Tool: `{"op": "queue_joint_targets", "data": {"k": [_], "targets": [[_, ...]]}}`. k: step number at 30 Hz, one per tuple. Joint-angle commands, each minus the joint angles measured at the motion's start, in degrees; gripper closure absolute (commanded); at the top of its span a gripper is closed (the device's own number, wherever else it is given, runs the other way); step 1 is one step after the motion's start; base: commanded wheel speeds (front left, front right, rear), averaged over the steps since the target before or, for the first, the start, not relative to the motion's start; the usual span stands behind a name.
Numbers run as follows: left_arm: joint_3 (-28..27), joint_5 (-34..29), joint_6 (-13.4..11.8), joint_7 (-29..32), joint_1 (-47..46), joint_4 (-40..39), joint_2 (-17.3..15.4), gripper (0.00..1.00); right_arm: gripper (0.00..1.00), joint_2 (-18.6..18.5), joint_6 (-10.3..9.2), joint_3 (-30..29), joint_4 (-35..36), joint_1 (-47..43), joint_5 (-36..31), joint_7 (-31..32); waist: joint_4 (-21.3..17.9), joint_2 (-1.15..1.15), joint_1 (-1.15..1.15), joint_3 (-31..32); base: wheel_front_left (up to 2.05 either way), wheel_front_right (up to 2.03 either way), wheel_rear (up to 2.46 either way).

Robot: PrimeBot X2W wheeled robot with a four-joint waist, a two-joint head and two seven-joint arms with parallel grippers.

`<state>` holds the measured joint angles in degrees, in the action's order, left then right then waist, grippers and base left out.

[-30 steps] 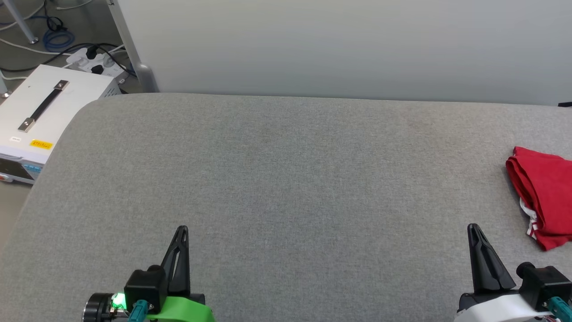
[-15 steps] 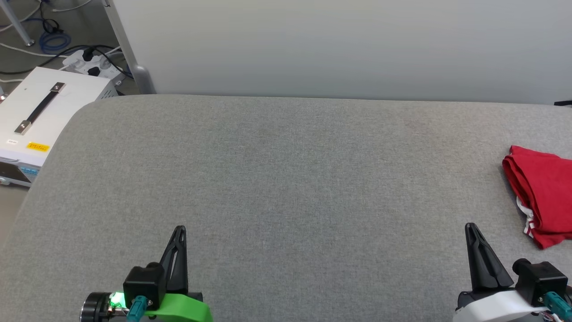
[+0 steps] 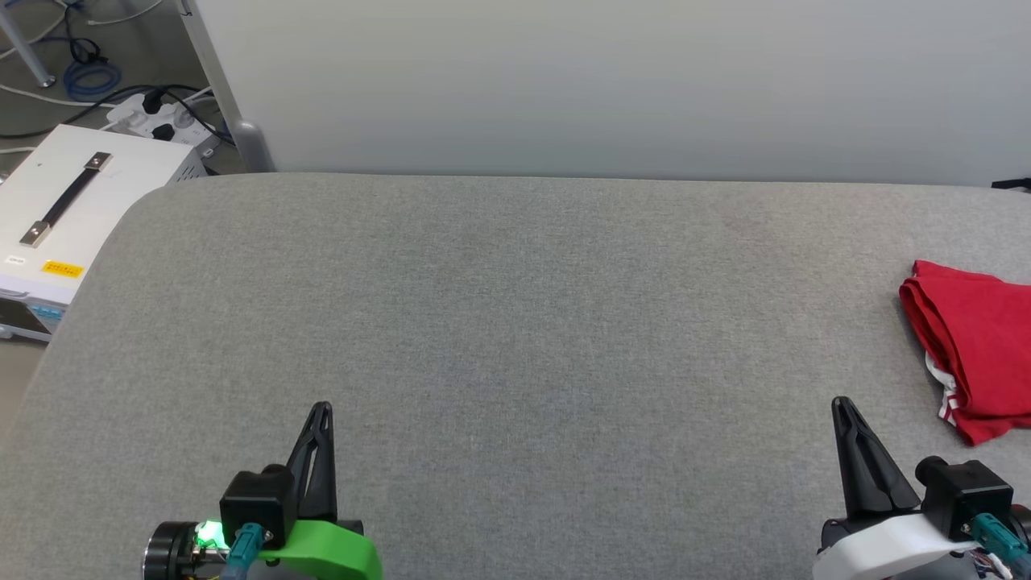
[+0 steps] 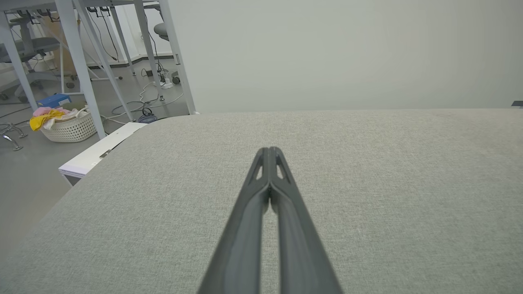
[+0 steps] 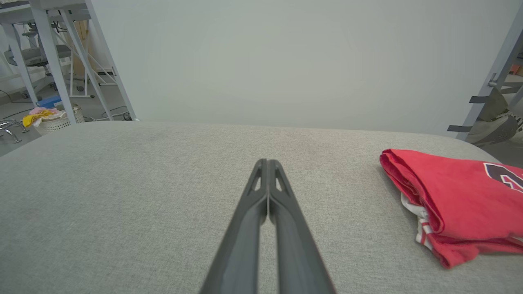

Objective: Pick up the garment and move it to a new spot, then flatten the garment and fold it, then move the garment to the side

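item: garment, red, folded into a compact bundle, lying on the grey fabric-covered table at its far right side, partly cut off by the head view's right edge. a strip of white with red striping peeks from the lower left of the fold. in the right wrist view part of a dark numeral edged in white shows on its top layer. item: left gripper, green-collared, at the lower left of the head view, fingers pressed together to a single point, holding nothing, over bare table, well apart from the garment. item: right gripper, white-collared, at the lower right, fingers likewise closed tip to tip, empty, near the garment's left edge but not touching it. surroundings: pale wall panel behind the table's far edge; white equipment case with a black strap handle and a yellow label, off the table's left corner; power strip with cables beyond it; white woven basket of yellow and pink cloths on the floor, seen in the left wrist view.
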<state>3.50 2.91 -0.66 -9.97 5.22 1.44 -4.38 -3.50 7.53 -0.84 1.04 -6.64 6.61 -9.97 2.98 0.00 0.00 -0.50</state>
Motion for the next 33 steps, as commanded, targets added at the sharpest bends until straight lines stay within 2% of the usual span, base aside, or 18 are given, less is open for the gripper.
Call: {"op": "queue_joint_targets", "data": {"k": [1,33], "targets": [[-0.23,-0.6,0.22,0.33,-1.18,-0.22,0.27,1.0,1.0,0.19,-0.01,0.14,-0.16,1.24,-0.59,0.47,-0.05,0.0,0.0,0.01,0.0,0.0,0.0],[-1.55,-1.53,0.4,4.23,-2.81,-0.72,0.77,1.0,1.0,0.36,-0.03,0.42,-0.52,3.43,-3.02,4.31,-1.23,0.0,0.0,0.21,0.0,0.0,0.0]]}}
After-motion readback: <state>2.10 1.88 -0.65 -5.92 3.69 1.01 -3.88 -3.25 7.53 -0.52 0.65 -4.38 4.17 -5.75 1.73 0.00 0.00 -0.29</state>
